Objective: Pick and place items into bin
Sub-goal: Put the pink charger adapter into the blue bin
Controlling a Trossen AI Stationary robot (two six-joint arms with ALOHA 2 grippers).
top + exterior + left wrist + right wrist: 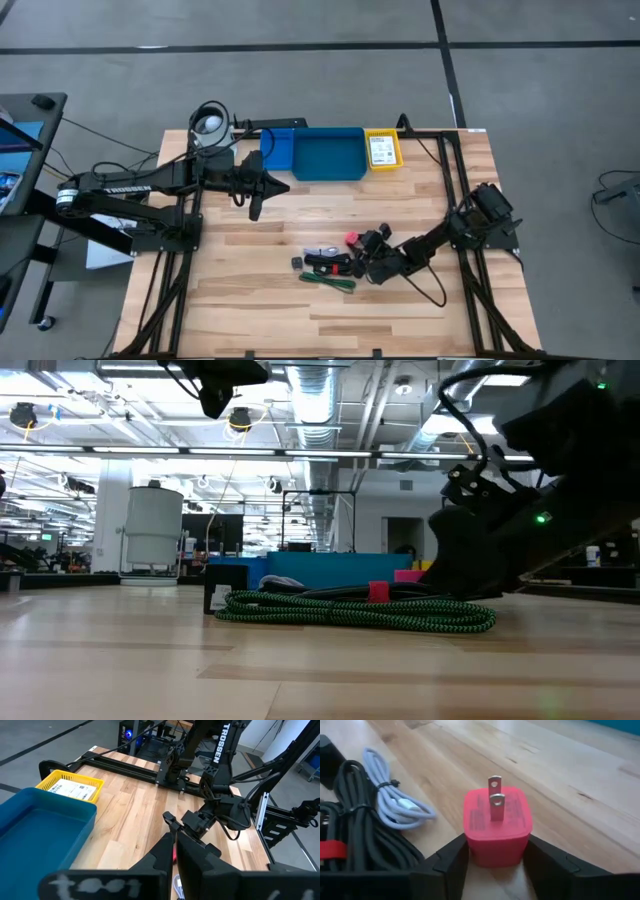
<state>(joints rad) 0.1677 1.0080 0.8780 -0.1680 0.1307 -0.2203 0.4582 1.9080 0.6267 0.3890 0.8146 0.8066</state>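
Note:
A pink-red cube with two metal prongs on its top sits between the fingers of my right gripper, which is shut on it at the table's middle right. Beside it lie a black-red cable bundle, a coiled white cable, a green braided cord and a small black block. The blue bin stands at the far edge. My left gripper hangs shut above the table, near the bin's front left. My right gripper pinches the cube's two opposite side faces, low on the cube, between its two fingers. The fingers come slanting down from the table's right side. The cube stands upright, prongs up; whether it is clear of the table I cannot tell.
A yellow basket with a white printed card in it stands right of the blue bin. A white cylindrical cup stands at the far left corner. Bare wood lies between the loose things and the bin.

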